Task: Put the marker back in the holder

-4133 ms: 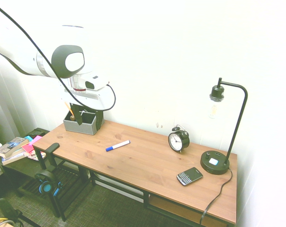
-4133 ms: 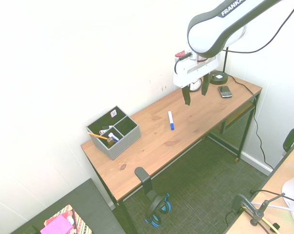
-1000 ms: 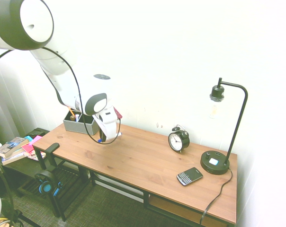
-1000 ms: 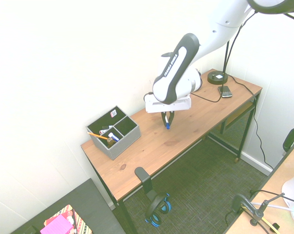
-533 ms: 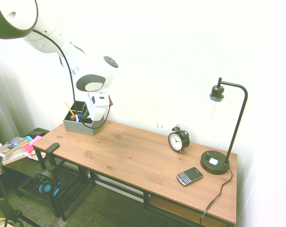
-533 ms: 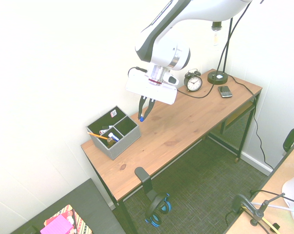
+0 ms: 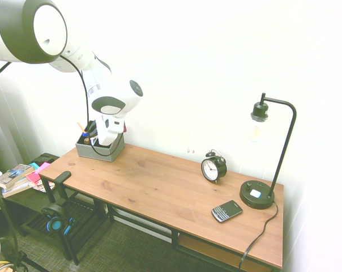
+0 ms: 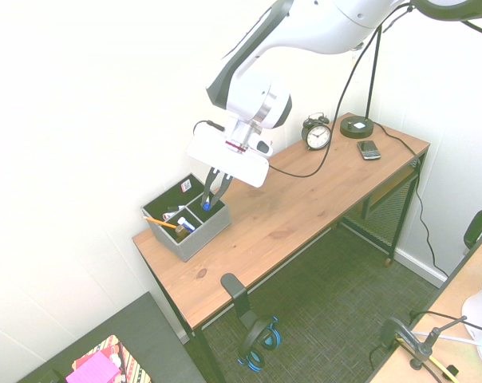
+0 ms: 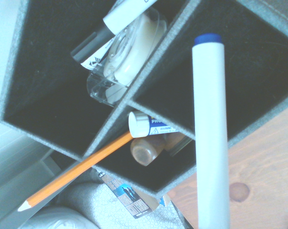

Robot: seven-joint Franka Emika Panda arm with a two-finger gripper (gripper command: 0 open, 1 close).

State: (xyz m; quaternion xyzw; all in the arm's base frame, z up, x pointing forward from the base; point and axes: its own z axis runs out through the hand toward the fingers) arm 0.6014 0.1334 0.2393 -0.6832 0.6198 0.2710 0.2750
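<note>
The marker [image 8: 207, 202] hangs in the air over the holder [image 8: 195, 232], pinched between the fingers of the gripper [image 8: 211, 191], its blue cap pointing down toward the empty compartment on the side nearest the rest of the desk. In the wrist view the marker [image 9: 210, 138] runs as a long white barrel with the blue cap at the far end, poised above that dark, bare compartment of the holder [image 9: 178, 40]. The grey holder sits at the end of the wooden desk [image 8: 305, 209], close to the wall. Its other compartments are full: an orange pencil [image 9: 72, 176] leans out over one edge, beside a small brown bottle [image 9: 146, 150] and a white tube with a blue label [image 9: 149, 125], and the compartment beyond holds a roll of clear tape [image 9: 127, 50] and a black-and-white pen [image 9: 108, 31]. From the other side of the room the arm hides most of the holder [image 7: 97, 151]. Further along the desk stand an alarm clock [image 7: 213, 168], a black phone [image 7: 226, 211] lying flat, and a black desk lamp [image 7: 264, 158]. Blue headphones [image 7: 55, 218] hang at the desk's near end.
</note>
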